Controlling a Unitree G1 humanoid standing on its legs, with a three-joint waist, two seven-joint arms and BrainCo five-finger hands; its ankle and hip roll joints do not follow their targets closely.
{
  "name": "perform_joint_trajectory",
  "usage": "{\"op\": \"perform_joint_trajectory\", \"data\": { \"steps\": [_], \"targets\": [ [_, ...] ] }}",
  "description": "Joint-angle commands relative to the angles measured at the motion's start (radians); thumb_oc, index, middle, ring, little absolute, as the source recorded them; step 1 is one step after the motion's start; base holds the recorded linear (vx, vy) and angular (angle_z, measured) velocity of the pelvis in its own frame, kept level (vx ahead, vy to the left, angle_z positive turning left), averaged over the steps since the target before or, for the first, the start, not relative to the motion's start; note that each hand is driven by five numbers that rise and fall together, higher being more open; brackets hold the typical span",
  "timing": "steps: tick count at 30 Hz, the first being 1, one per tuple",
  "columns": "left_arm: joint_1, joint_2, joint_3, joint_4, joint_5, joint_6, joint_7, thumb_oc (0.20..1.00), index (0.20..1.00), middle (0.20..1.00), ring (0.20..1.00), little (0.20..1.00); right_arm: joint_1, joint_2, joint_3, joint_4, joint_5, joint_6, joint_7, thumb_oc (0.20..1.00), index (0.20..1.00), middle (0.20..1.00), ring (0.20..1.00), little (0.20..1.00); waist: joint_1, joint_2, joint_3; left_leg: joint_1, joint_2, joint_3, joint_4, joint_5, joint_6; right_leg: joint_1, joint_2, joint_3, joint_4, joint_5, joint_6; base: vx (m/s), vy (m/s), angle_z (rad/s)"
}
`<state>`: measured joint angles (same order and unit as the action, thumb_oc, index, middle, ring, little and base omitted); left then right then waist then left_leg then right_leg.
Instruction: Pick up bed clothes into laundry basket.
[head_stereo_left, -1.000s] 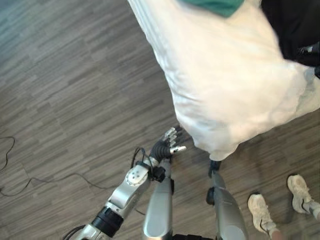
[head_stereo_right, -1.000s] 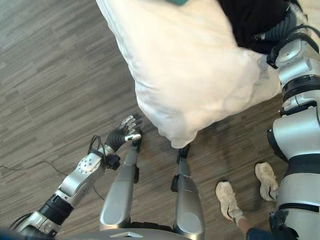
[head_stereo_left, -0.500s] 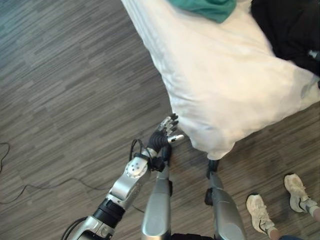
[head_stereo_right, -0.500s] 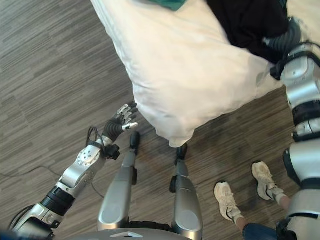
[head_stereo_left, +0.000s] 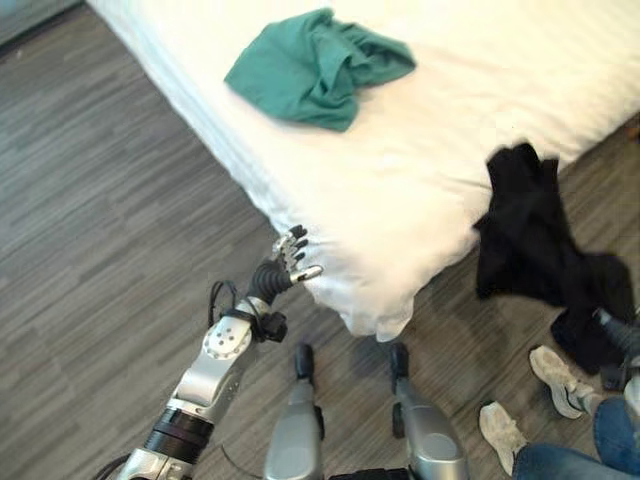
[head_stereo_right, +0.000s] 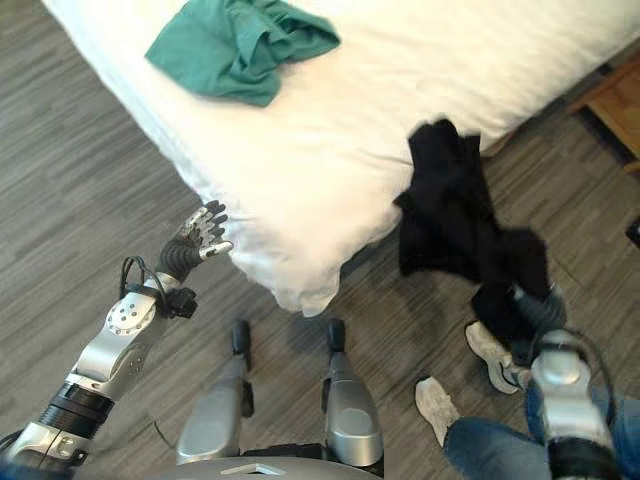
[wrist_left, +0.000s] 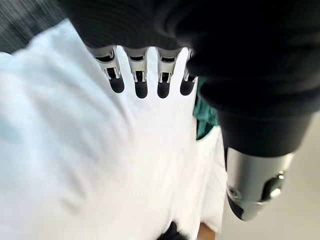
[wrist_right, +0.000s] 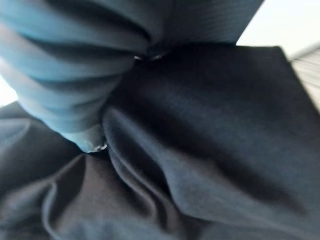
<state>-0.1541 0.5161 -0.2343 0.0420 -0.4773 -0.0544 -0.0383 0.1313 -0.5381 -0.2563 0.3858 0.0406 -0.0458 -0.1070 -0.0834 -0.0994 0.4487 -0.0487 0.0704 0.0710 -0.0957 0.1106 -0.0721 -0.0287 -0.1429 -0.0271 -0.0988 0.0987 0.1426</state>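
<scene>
Left hand (head_stereo_left: 289, 262) raised beside corner of white bed (head_stereo_left: 400, 170), fingers (wrist_left: 139, 80) straight and spread, holding nothing; not touching sheet as far as visible. Green garment (head_stereo_left: 315, 68) crumpled on top of bed, well apart from left hand. Black garment (head_stereo_left: 530, 250) held by right hand over floor (head_stereo_left: 90, 230), clear of bed, bunched at its lower end around that hand (head_stereo_right: 530, 305); fingers buried in cloth. Person's shoes (head_stereo_left: 555, 378) and jeans at lower right.

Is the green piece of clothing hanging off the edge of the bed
No, the green garment lies wholly on top of the white bed, well in from its edge, while the black garment is held off the bed by the right hand.
</scene>
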Motion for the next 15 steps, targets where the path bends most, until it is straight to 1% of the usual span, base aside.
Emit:
{"op": "perform_joint_trajectory", "data": {
  "steps": [1, 2, 3, 4, 5, 6, 7, 8, 9, 10, 11, 12, 13, 14, 15],
  "targets": [
    [0.053, -0.029, 0.022, 0.017, 0.040, -0.028, -0.029, 1.000, 1.000, 1.000, 1.000, 1.000, 0.014, -0.040, -0.030, -0.072, 0.041, -0.032, 0.009, 0.200, 0.200, 0.200, 0.200, 0.200, -0.016, 0.006, -0.165, 0.119, -0.057, 0.006, 0.031, -0.172, 0.082, -0.106, -0.032, 0.057, 0.127, -0.002, 0.069, -0.01, 0.057, -0.45],
    [0.054, -0.028, 0.023, 0.017, 0.040, -0.028, -0.029, 1.000, 1.000, 1.000, 1.000, 1.000, 0.016, -0.040, -0.030, -0.074, 0.041, -0.031, 0.009, 0.200, 0.200, 0.200, 0.200, 0.200, -0.013, 0.005, -0.166, 0.121, -0.057, 0.009, 0.030, -0.172, 0.082, -0.107, -0.031, 0.060, 0.126, -0.001, 0.070, -0.03, 0.097, -0.39],
    [0.057, -0.030, 0.023, 0.019, 0.042, -0.026, -0.030, 1.000, 1.000, 1.000, 1.000, 1.000, 0.012, -0.019, -0.053, -0.089, 0.078, -0.037, -0.001, 0.200, 0.200, 0.200, 0.200, 0.200, -0.024, 0.000, -0.174, 0.130, -0.061, 0.024, 0.025, -0.175, 0.086, -0.112, -0.031, 0.066, 0.127, 0.008, 0.078, -0.03, 0.086, -0.25],
    [0.071, -0.033, 0.030, 0.016, 0.048, -0.024, -0.041, 1.000, 1.000, 1.000, 1.000, 1.000, 0.008, -0.001, -0.086, -0.098, 0.134, -0.052, -0.007, 0.200, 0.200, 0.200, 0.200, 0.200, -0.036, -0.006, -0.185, 0.147, -0.064, 0.045, 0.018, -0.179, 0.091, -0.118, -0.028, 0.072, 0.134, 0.023, 0.093, -0.05, 0.115, -0.25],
    [0.080, -0.039, 0.030, 0.016, 0.055, -0.024, -0.041, 1.000, 1.000, 1.000, 1.000, 1.000, 0.011, 0.025, -0.119, -0.124, 0.201, -0.072, -0.007, 0.200, 0.200, 0.200, 0.200, 0.200, -0.034, -0.012, -0.183, 0.163, -0.066, 0.067, 0.016, -0.184, 0.093, -0.125, -0.025, 0.071, 0.146, 0.033, 0.100, -0.04, 0.070, -0.36],
    [0.088, -0.043, 0.035, 0.014, 0.053, -0.024, -0.045, 1.000, 1.000, 1.000, 1.000, 1.000, 0.004, 0.036, -0.132, -0.124, 0.244, -0.096, -0.009, 0.200, 0.200, 0.200, 0.200, 0.200, -0.033, -0.016, -0.181, 0.175, -0.064, 0.083, 0.016, -0.190, 0.095, -0.131, -0.025, 0.056, 0.158, 0.053, 0.109, -0.04, 0.034, -0.49],
    [0.098, -0.047, 0.041, 0.013, 0.050, -0.024, -0.046, 1.000, 1.000, 1.000, 1.000, 1.000, -0.005, 0.069, -0.155, -0.148, 0.331, -0.118, 0.000, 0.200, 0.200, 0.200, 0.200, 0.200, -0.030, -0.016, -0.177, 0.190, -0.061, 0.102, 0.015, -0.196, 0.097, -0.135, -0.025, 0.028, 0.174, 0.060, 0.113, -0.03, 0.011, -0.55],
    [0.099, -0.053, 0.041, 0.012, 0.046, -0.026, -0.042, 1.000, 1.000, 1.000, 1.000, 1.000, -0.021, 0.105, -0.174, -0.171, 0.451, -0.155, 0.015, 0.200, 0.200, 0.200, 0.200, 0.200, -0.026, -0.013, -0.171, 0.200, -0.059, 0.120, 0.018, -0.198, 0.098, -0.140, -0.030, -0.013, 0.198, 0.065, 0.113, -0.06, 0.018, -0.56],
    [0.098, -0.060, 0.041, 0.013, 0.042, -0.027, -0.043, 1.000, 1.000, 1.000, 1.000, 1.000, -0.033, 0.139, -0.175, -0.189, 0.526, -0.190, 0.025, 0.200, 0.200, 0.200, 0.200, 0.200, -0.019, -0.009, -0.167, 0.200, -0.057, 0.133, 0.021, -0.195, 0.100, -0.144, -0.038, -0.052, 0.220, 0.066, 0.111, -0.08, 0.025, -0.54],
    [0.095, -0.062, 0.042, 0.019, 0.036, -0.028, -0.040, 1.000, 1.000, 1.000, 1.000, 1.000, -0.044, 0.176, -0.185, -0.210, 0.622, -0.215, 0.037, 0.200, 0.200, 0.200, 0.200, 0.200, -0.019, 0.002, -0.158, 0.205, -0.047, 0.140, 0.028, -0.200, 0.101, -0.143, -0.039, -0.084, 0.269, 0.043, 0.107, -0.12, 0.026, -0.57],
    [0.092, -0.061, 0.047, 0.019, 0.033, -0.030, -0.041, 1.000, 1.000, 1.000, 1.000, 1.000, -0.045, 0.197, -0.183, -0.237, 0.674, -0.232, 0.056, 0.200, 0.200, 0.200, 0.200, 0.200, -0.019, 0.005, -0.155, 0.198, -0.042, 0.146, 0.036, -0.192, 0.102, -0.146, -0.040, -0.100, 0.311, 0.028, 0.099, -0.11, 0.044, -0.48],
    [0.091, -0.061, 0.052, 0.014, 0.030, -0.032, -0.040, 1.000, 1.000, 1.000, 1.000, 1.000, -0.053, 0.217, -0.179, -0.257, 0.737, -0.249, 0.066, 0.200, 0.200, 0.200, 0.200, 0.200, -0.015, 0.016, -0.153, 0.200, -0.033, 0.158, 0.044, -0.197, 0.104, -0.145, -0.040, -0.128, 0.363, -0.001, 0.092, -0.14, 0.039, -0.42],
    [0.090, -0.060, 0.059, 0.006, 0.028, -0.034, -0.036, 1.000, 1.000, 1.000, 1.000, 1.000, -0.062, 0.229, -0.162, -0.280, 0.775, -0.255, 0.080, 0.200, 0.200, 0.200, 0.200, 0.200, -0.009, 0.019, -0.155, 0.191, -0.028, 0.168, 0.051, -0.189, 0.104, -0.148, -0.038, -0.152, 0.385, -0.015, 0.080, -0.08, 0.039, -0.33],
    [0.091, -0.059, 0.070, -0.001, 0.024, -0.035, -0.028, 1.000, 1.000, 1.000, 1.000, 1.000, -0.071, 0.245, -0.140, -0.310, 0.820, -0.258, 0.094, 0.200, 0.200, 0.200, 0.200, 0.200, -0.001, 0.023, -0.156, 0.191, -0.021, 0.180, 0.059, -0.195, 0.103, -0.146, -0.034, -0.179, 0.426, -0.051, 0.071, -0.10, 0.001, -0.40],
    [0.089, -0.058, 0.078, -0.008, 0.024, -0.035, -0.023, 1.000, 1.000, 1.000, 1.000, 1.000, -0.081, 0.259, -0.121, -0.330, 0.861, -0.260, 0.107, 0.200, 0.200, 0.200, 0.200, 0.200, 0.009, 0.023, -0.160, 0.182, -0.017, 0.191, 0.064, -0.187, 0.102, -0.148, -0.031, -0.207, 0.438, -0.058, 0.061, -0.04, -0.053, -0.48]
  ]
}}
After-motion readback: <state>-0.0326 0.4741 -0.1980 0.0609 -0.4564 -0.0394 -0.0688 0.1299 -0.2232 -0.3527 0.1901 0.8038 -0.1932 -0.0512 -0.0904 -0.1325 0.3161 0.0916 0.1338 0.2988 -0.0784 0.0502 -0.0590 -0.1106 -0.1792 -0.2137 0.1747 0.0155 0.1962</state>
